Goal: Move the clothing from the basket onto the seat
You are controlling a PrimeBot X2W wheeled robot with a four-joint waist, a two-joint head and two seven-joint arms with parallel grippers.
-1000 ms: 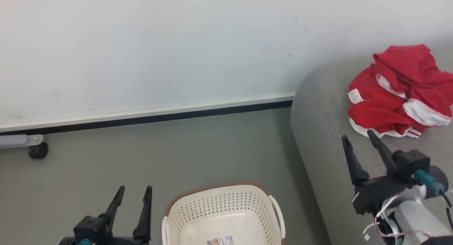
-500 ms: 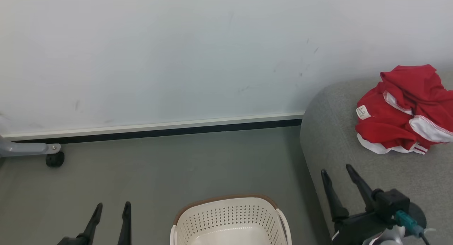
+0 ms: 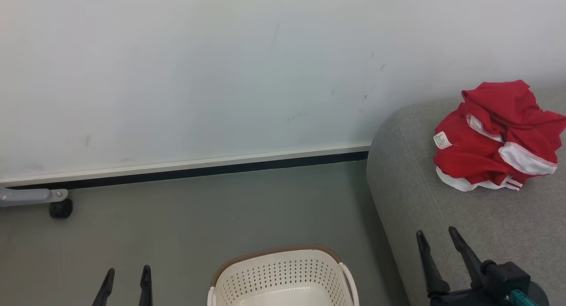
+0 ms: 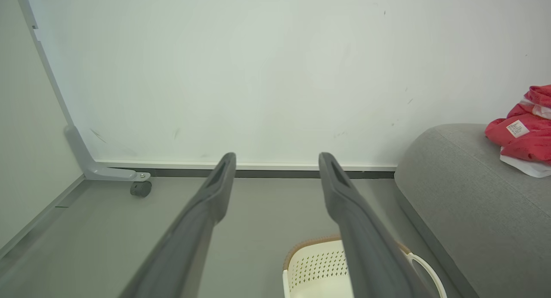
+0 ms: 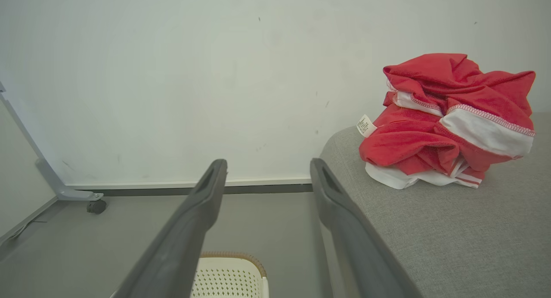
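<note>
Right gripper [image 3: 435, 231], fingers spread and empty, now backed off clothing [image 3: 491, 147] heaped on seat [image 3: 411, 200] at 2 o'clock; I judge drop done. Left gripper [image 3: 128, 269] likewise spread, idle.

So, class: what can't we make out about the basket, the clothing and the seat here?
- Basket floor: cut off by the bottom edge in all three views, so leftovers inside cannot be ruled out.
- Clothing: crumpled heap on the seat; garment count unclear, folds hide it.
- White label: print too small in every view.
- Seat: its extent is cut off by the right edge in each view.
</note>
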